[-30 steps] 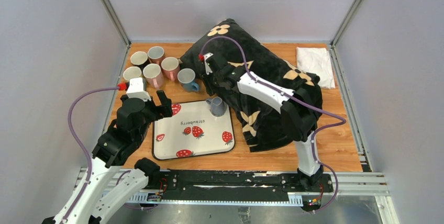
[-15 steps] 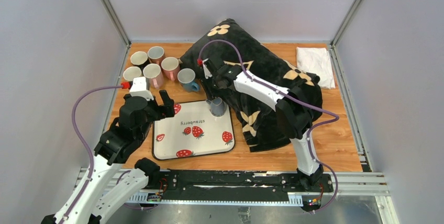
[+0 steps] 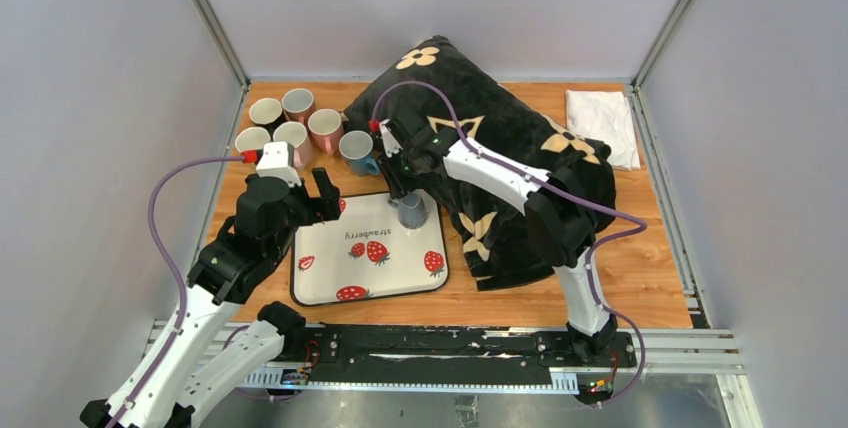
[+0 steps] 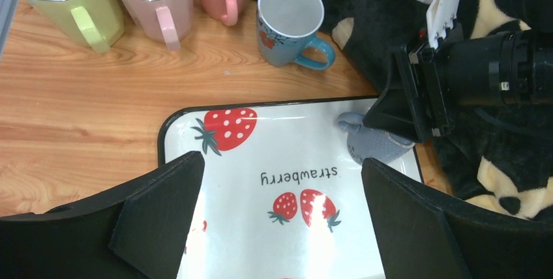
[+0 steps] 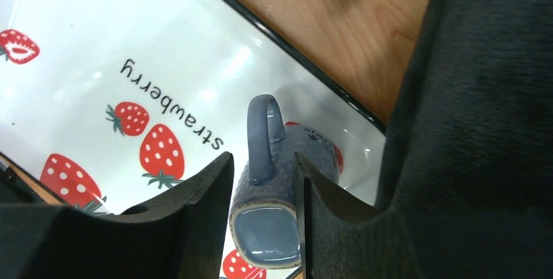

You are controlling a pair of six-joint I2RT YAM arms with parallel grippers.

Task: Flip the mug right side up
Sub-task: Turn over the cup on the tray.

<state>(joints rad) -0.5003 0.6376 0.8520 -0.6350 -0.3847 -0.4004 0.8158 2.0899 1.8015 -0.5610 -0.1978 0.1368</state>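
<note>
A grey-blue mug (image 3: 411,211) stands upside down, base up, at the far right corner of the strawberry tray (image 3: 330,283). In the right wrist view the mug (image 5: 267,233) sits between my right gripper's (image 5: 261,161) jaws, which stand part open, with the handle pointing away between them. In the top view my right gripper (image 3: 398,186) is right over the mug. My left gripper (image 4: 280,161) is open and empty above the tray's left part (image 4: 293,142), with the mug (image 4: 375,145) to its right. It hovers at the tray's left edge in the top view (image 3: 322,200).
Several upright mugs (image 3: 295,128) stand at the back left, and a blue one (image 3: 357,151) is nearest the tray. A black cushion and blanket with cream flowers (image 3: 520,148) fill the middle right. A white cloth (image 3: 603,123) lies at the back right.
My right gripper has moved slightly down over the mug and closed a little. My left arm has edged slightly forward and to the right.
</note>
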